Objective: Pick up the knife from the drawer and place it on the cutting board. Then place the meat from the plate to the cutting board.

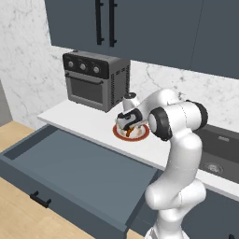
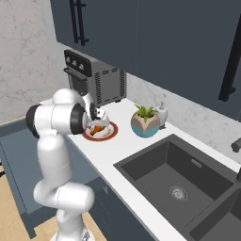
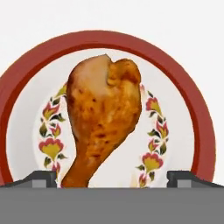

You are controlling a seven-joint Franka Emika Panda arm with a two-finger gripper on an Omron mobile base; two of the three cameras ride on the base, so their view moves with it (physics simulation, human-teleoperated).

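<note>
Blue-grey drawer (image 1: 70, 172) first, biggest thing around: pulled wide open below the counter, and looking empty inside, no green-handled knife to be spotted in there. Can't vouch for where the knife or the cutting board ended up though, so no call on whether that first half is done.

White counter (image 1: 79, 122) next, with a toaster oven (image 1: 95, 79) at the back, a teal planter (image 2: 145, 123) off to the side and a dark sink (image 2: 179, 183) beyond.

Then the plate (image 3: 205, 131), red rim, flowery pattern, sitting on the counter right under the hand. Meat (image 3: 103, 118) lying in the middle of it, a glossy orange-brown drumstick, thin end pointing toward the camera.

Smallest: gripper (image 3: 113, 178), spread wide, one fingertip on each side of the drumstick's thin end, nothing pinched yet. Hovering low over the plate, basically lined up for the grab.

So probably mid second half: meat not lifted, closing, carrying and dropping onto the board all left to do.
</note>
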